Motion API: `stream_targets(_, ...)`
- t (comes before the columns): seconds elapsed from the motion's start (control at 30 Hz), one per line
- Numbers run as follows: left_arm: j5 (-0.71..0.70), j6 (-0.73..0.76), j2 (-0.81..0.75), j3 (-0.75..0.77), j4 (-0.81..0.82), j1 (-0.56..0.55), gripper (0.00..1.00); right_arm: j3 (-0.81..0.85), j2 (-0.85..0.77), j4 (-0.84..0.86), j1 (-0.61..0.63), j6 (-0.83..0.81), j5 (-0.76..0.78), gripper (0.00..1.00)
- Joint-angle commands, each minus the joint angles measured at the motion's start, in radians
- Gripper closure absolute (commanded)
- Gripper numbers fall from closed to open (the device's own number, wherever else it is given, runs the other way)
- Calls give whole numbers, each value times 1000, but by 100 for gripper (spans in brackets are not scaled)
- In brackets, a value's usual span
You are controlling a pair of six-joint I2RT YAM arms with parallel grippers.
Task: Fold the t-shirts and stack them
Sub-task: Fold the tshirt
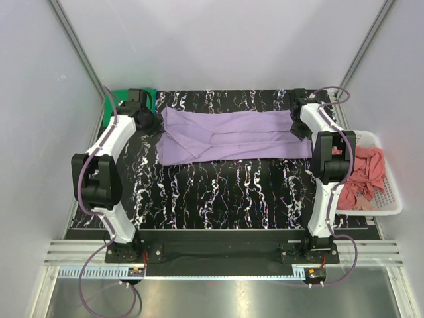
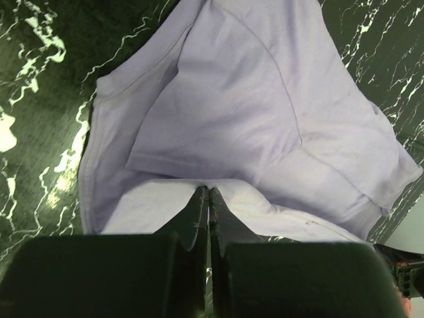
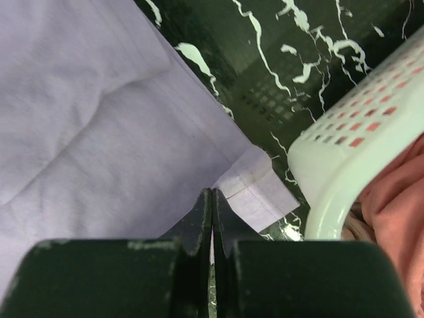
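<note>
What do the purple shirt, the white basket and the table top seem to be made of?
Purple shirt: soft matte cloth, probably cotton knit; it creases and has a stitched hem.
Basket: smooth white plastic, judging by the moulded lattice holes.
Table top: black with white marble-like veins, glossy enough to mirror the basket; real stone or print, unclear.

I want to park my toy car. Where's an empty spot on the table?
Free: the bare table between the left arm and right arm, nearer than the purple t-shirt. It's crowded farther back, where the left gripper and right gripper pinch that shirt's ends, and at the right by the basket.
</note>
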Motion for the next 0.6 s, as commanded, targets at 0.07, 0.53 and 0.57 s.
stream_targets(0.07, 15, 27, 18, 87, 35, 19, 100, 85, 21, -11, -5, -35, -15, 100)
stream_targets(0.53, 141, 56, 161, 159, 138, 41, 100, 219, 125, -21, -7, -44, -50, 100)
stream_targets(0.57, 149, 56, 178, 164, 153, 41, 100, 223, 136, -24, -5, -44, -52, 100)
